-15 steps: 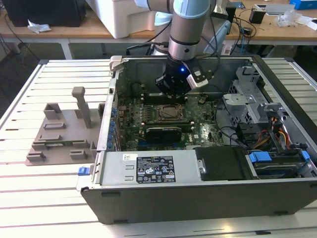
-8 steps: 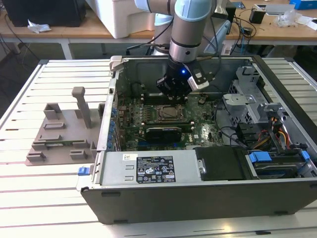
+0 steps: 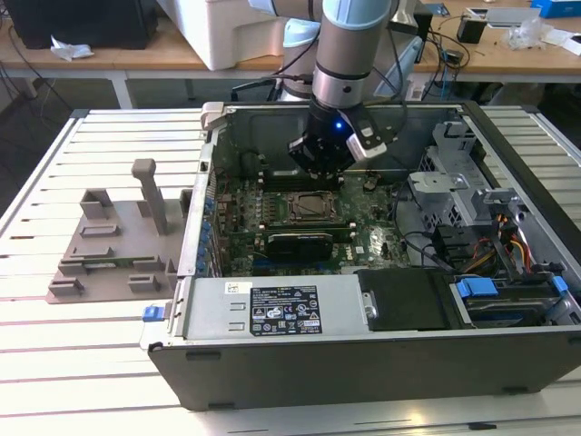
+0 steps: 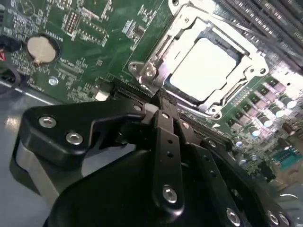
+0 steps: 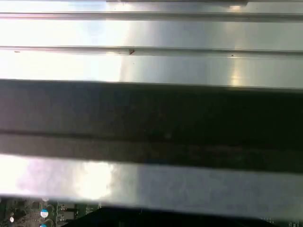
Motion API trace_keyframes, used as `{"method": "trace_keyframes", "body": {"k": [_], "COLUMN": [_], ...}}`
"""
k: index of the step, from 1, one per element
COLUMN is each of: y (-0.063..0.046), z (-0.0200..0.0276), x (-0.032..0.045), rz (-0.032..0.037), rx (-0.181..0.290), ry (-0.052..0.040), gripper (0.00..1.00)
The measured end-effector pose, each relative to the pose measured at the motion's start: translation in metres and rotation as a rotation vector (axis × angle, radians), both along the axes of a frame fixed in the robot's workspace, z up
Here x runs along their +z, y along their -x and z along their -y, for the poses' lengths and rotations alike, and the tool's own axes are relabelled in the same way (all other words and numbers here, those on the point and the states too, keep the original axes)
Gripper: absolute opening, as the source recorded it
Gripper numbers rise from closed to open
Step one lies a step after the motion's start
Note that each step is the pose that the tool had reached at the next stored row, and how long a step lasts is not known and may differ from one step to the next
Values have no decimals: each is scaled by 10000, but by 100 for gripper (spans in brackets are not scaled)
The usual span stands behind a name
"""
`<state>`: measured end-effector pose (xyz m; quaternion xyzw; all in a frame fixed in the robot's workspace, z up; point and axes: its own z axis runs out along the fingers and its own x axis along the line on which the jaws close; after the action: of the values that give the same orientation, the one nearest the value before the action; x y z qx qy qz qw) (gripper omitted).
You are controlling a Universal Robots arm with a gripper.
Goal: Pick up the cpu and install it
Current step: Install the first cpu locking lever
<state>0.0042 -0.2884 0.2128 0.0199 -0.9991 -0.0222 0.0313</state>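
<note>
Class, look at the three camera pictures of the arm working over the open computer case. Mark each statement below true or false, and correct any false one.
1. The cpu lies in the socket on the motherboard, seen in the second wrist view. True.
2. The end effector hangs over the grey moulded tray. False: it is inside the computer case, above the motherboard; the grey moulded tray sits outside, at the exterior view's left.
3. A round silver coin cell sits on the green board. True.
4. The end effector holds the cpu. False: the cpu rests in the socket, apart from it.
</note>
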Motion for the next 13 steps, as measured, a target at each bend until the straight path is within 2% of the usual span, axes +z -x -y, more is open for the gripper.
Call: {"method": "trace_keyframes", "body": {"k": [1, 5, 7, 10, 13], "y": [1, 8, 8, 8, 9], "z": [31, 253, 339, 373, 376], "x": [0, 0, 0, 4, 55], "rz": [3, 9, 10, 9, 11], "rx": [0, 0, 1, 0, -1], "ry": [-2, 0, -1, 0, 1], "gripper": [11, 11, 11, 11, 11]}}
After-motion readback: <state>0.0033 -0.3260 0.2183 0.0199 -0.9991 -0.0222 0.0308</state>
